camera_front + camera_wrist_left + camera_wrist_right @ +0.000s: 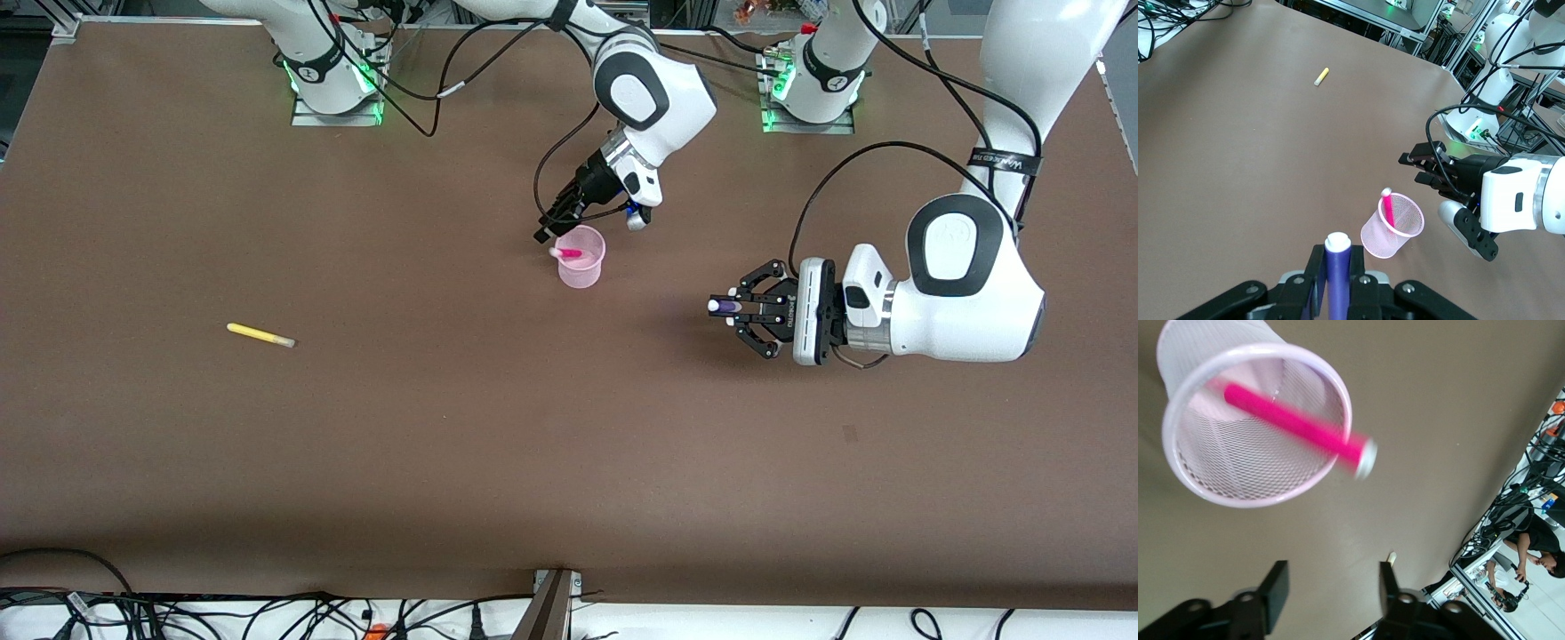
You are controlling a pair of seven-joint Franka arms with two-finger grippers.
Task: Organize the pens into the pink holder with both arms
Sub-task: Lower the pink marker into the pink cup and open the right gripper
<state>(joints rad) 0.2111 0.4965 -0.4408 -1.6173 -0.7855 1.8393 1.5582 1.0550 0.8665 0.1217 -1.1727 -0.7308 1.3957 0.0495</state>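
My left gripper (731, 307) is clenched on the purple pen (722, 306), in the air toward the left arm's end of the desk (444, 444) from the pink holder (581, 259). My right gripper (553, 222) hangs released just over the holder's rim. The magenta pen (567, 253) leans inside, its pale end poking above the lip.

I judge these pens light, stiff and smooth, so a mid-barrel hold keeps them from swivelling. The holder looks like thin mesh in my right wrist view (1251, 420), light enough to tip if a pen knocks its rim, so I would drop the pen in from straight above.

The yellow pen (260, 335) lies on the desk well apart from the holder, toward the right arm's end and nearer the front camera. I see no green pen anywhere. Most of the purple pen's barrel is hidden between my fingers (1315, 283).
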